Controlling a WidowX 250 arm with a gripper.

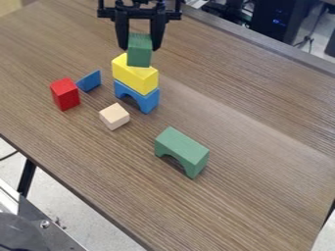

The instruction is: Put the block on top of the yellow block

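The gripper (139, 45) is at the top of the camera view, pointing down, shut on a small green block (139, 53) with one finger along each side. That block is upright, and its lower end overlaps the top of the yellow block (135, 74); whether the two touch, I cannot tell. Under the yellow block is a blue arch block (147, 99), standing on the wooden table (255, 162).
Left of the stack are a red block (65, 94) and a blue triangular block (89, 81). A pale wooden cube (114, 116) lies just in front of the stack. Farther to the front right stands a green arch block (182, 148).
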